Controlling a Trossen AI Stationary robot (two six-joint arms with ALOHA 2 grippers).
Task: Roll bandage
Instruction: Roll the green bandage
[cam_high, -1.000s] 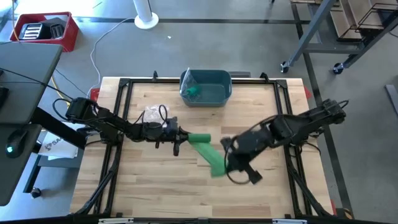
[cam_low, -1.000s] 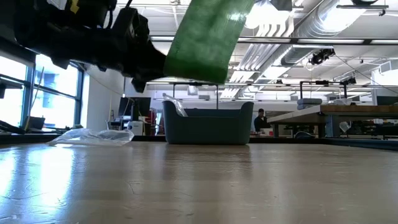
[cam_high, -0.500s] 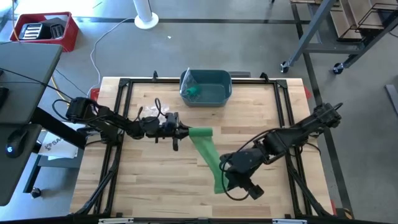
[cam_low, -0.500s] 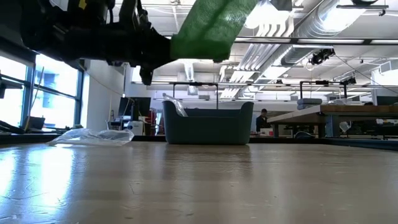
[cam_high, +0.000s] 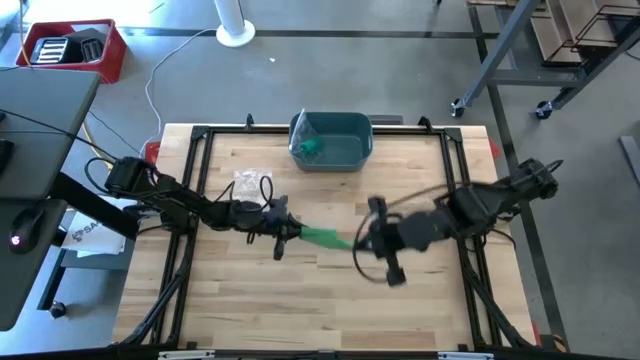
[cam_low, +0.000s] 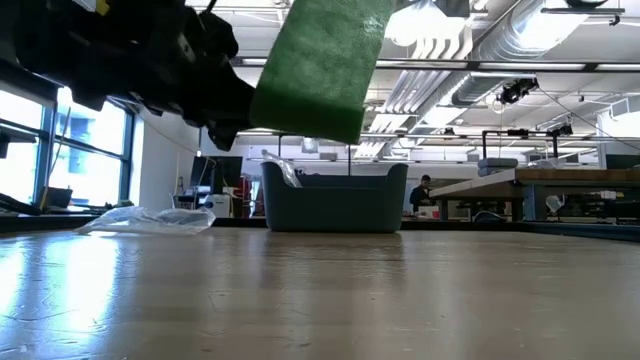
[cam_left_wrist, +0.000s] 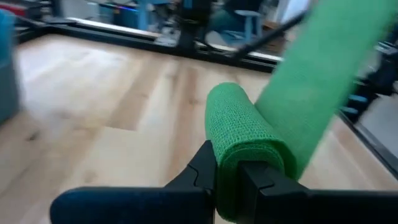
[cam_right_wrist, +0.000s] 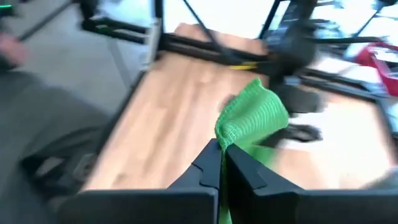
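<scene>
Mid-roll, above the table's (cam_high: 250, 300) centre: left gripper (cam_high: 287, 230) pinches the green bandage (cam_high: 322, 237) roll, right gripper (cam_high: 365, 243) pinches its loose tail. Next likely calls for another wrap, tail kept taut.

1. Left arm (cam_high: 190, 207): black, slim jointed links, with loose black cables looping near its 9 o'clock base.
2. Right arm (cam_high: 470, 210): black, bulkier, with a thin cable arcing over it.
3. Fingers (cam_left_wrist: 193, 177): matte black, flat, angular, blocky bases.
</scene>
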